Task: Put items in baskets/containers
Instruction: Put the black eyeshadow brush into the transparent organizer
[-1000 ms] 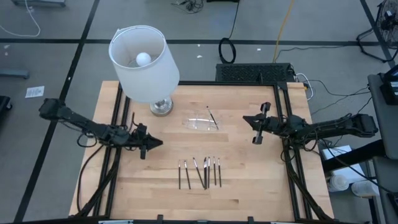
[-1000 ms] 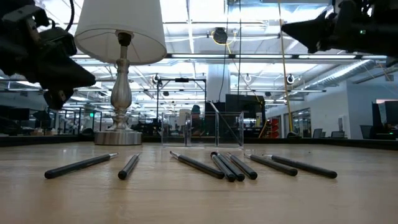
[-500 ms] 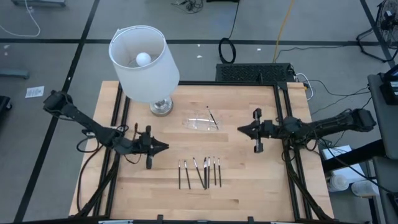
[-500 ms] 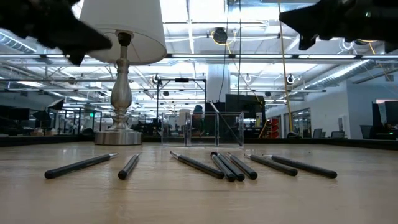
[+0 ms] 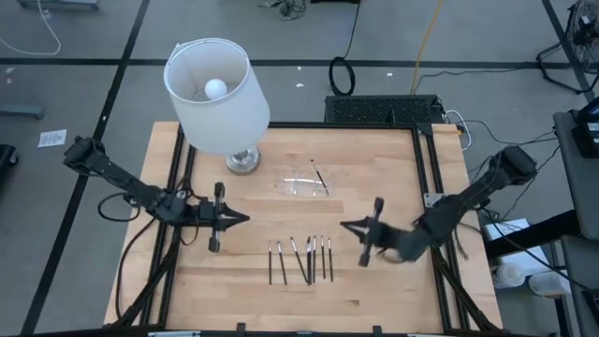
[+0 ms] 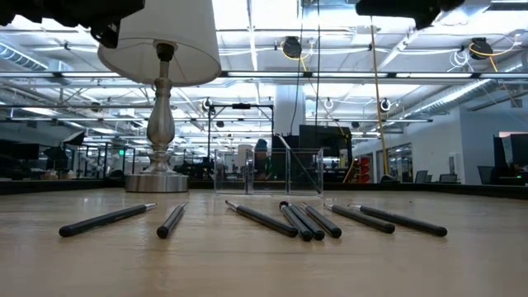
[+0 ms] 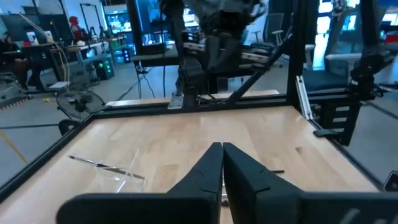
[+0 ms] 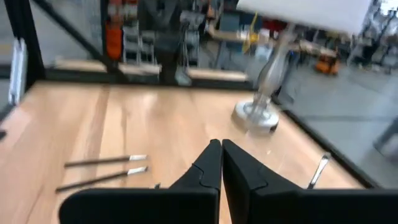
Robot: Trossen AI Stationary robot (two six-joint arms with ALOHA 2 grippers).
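Note:
Several thin dark sticks (image 5: 301, 259) with pale ends lie side by side on the wooden table near its front edge; they also show in the low view (image 6: 289, 219). One more stick (image 5: 319, 175) lies in the clear tray (image 5: 302, 185), which stands on the table at mid depth and shows in the left wrist view (image 7: 121, 174). My left gripper (image 5: 245, 219) is shut and empty, above the table to the left of the row. My right gripper (image 5: 344, 226) is shut and empty, above the table just right of the row; two sticks (image 8: 104, 168) show ahead of it.
A lamp with a white shade (image 5: 217, 94) stands on its silver base (image 5: 243, 161) at the table's far left, close to the tray. Black frame rails (image 5: 426, 178) run along the table's left and right sides. Bare wood lies between the tray and the row.
My right gripper has gone toward the table's near edge and left, from beside the tray down to just right of the row of sticks, staying shut. My left gripper has risen out of the low view and shifted slightly right. The sticks and the tray have not moved.

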